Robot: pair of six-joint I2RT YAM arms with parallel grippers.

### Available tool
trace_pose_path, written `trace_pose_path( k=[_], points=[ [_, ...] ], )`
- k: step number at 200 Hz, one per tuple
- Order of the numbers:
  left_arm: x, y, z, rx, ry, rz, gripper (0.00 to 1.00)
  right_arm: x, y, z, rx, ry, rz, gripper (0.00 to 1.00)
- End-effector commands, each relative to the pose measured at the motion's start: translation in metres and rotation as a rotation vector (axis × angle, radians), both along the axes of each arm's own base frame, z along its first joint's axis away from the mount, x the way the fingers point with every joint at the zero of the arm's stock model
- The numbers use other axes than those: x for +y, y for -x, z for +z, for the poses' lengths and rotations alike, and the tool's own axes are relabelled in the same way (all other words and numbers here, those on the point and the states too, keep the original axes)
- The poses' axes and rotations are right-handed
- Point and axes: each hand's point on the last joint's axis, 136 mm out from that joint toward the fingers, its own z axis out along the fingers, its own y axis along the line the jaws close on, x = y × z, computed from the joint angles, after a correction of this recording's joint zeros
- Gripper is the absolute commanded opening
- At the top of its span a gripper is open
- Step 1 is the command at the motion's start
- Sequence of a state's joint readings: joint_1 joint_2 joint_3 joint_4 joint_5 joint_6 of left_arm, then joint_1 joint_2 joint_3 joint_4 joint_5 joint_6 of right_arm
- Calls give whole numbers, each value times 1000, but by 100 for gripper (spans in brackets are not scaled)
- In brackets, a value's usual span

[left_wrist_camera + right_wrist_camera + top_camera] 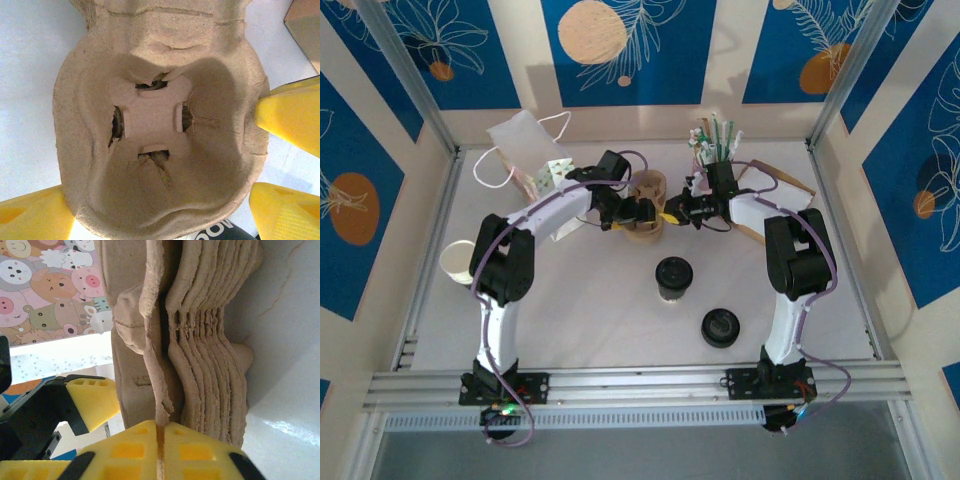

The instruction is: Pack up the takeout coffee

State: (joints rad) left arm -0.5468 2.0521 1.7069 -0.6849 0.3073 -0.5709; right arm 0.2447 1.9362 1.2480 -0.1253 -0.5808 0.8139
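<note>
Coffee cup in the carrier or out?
Out. The coffee cup stands upright on the table, lid on, apart from the carrier stack. The top carrier has an empty well.

White table top point(600, 320), matte, softly lit from above; faint shadows. Aluminium rail point(640, 385) along near edge, slanting aluminium posts at far left point(405, 75) and far right point(855, 70). Walls cream with blue panels point(620, 50): white leaf outlines, peach and orange discs. Grey floor point(650, 455) nearest.

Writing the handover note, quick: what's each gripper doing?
Left gripper: open, around the pulp tray.
Right gripper: shut on the pulp tray's rim.
</note>
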Motion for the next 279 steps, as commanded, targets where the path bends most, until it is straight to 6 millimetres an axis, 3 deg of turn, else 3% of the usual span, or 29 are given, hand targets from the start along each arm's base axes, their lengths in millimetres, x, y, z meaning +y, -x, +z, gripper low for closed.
trace_pose_path(
  k=[1,79,192,279],
  points=[
    [0,2,21,-20,49,3,88,5,11,-10,42,-17,30,3],
    [22,8,58,-65,113,53,90,1,14,10,9,-57,29,0],
    [33,12,71,-91,141,77,91,3,16,46,-45,-139,46,0],
    [29,11,54,-54,163,79,91,-12,23,30,-12,-235,31,0]
  ],
)
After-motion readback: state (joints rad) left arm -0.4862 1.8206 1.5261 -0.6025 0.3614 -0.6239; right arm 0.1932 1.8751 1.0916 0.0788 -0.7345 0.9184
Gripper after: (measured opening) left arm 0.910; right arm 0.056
